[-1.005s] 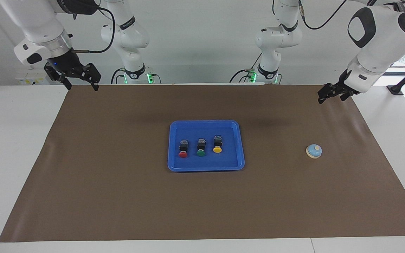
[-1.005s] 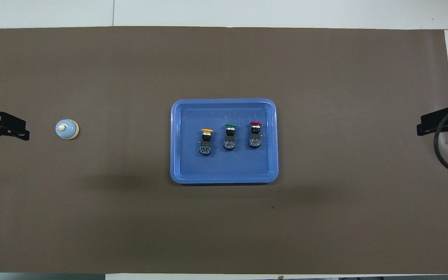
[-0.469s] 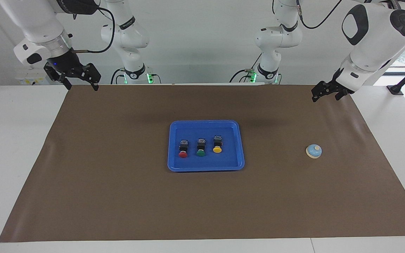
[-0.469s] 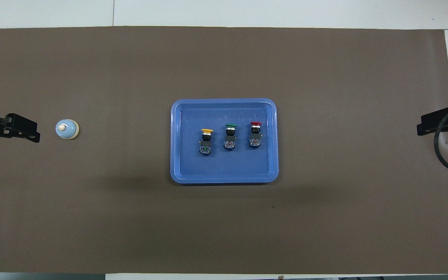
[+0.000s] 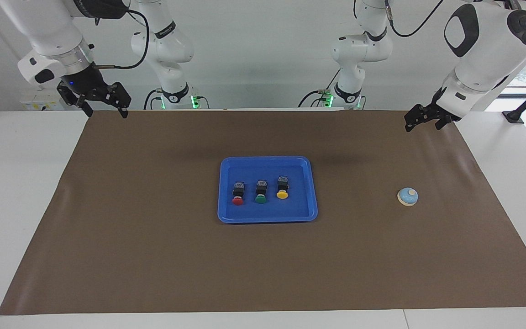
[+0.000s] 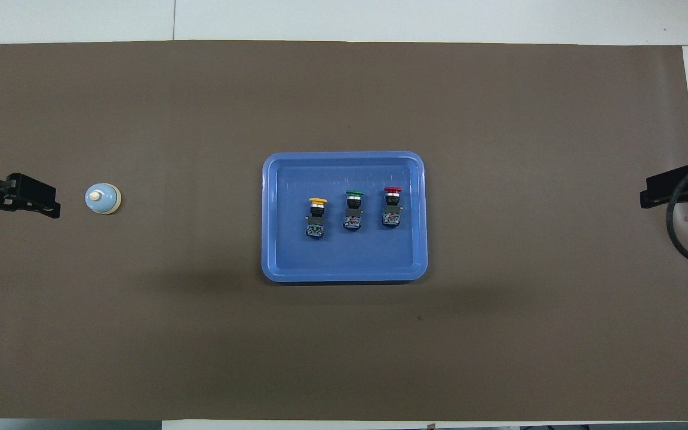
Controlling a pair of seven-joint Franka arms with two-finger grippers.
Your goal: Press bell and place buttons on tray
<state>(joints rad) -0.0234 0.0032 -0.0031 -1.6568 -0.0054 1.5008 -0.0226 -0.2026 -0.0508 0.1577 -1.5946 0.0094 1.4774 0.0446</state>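
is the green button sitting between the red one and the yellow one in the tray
Yes, the green button lies in the tray in a row, with the yellow button and red button either side.

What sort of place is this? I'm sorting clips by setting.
Probably a robotics lab: two white arms at a white table spread with a brown mat, on which sit only a blue tray of buttons and a bell.
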